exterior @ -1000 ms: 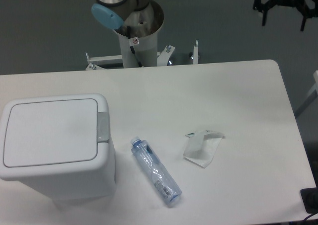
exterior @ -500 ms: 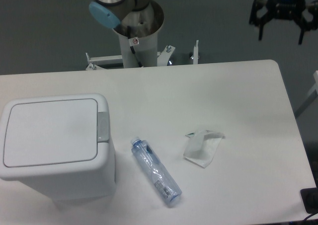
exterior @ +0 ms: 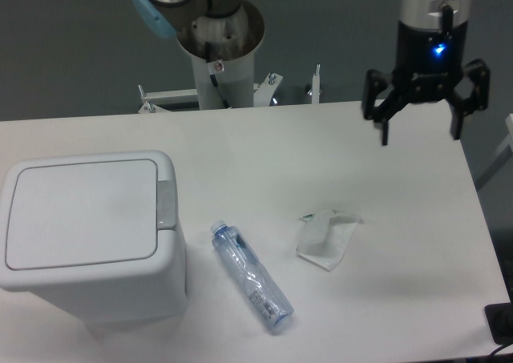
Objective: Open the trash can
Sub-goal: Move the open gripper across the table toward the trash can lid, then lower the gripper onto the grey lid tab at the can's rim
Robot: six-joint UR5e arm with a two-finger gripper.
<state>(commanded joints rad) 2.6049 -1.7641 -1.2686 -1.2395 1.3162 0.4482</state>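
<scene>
Trash can (exterior: 88, 239), a large white boxy bin with rounded corners, stands at the near left of the white counter (exterior: 321, 155); its flat rectangular lid (exterior: 80, 211) lies shut and level, and a small grey push-button (exterior: 167, 204) sits at the middle of the lid's right edge. The counter fills most of the view, its rounded far-right corner visible against a dark grey floor. Behind the counter's far edge rises the robot's pale base column (exterior: 220, 50), with a light-blue cap (exterior: 149, 14) on the joint above it and a metal bracket at its foot. The gripper (exterior: 421, 123) hangs at the upper right, above the counter's far-right area and well apart from the trash can; its two black fingers point downward and stand widely apart, holding nothing, and a blue light glows on the wrist body above them. A clear plastic bottle (exterior: 252, 277) with a blue cap end lies on its side on the counter just right of the trash can, angled from upper left to lower right. A crumpled white wrapper (exterior: 326, 238) lies on the counter to the right of the bottle, apart from it. A small dark object (exterior: 499, 323) shows at the lower right edge of the view.
</scene>
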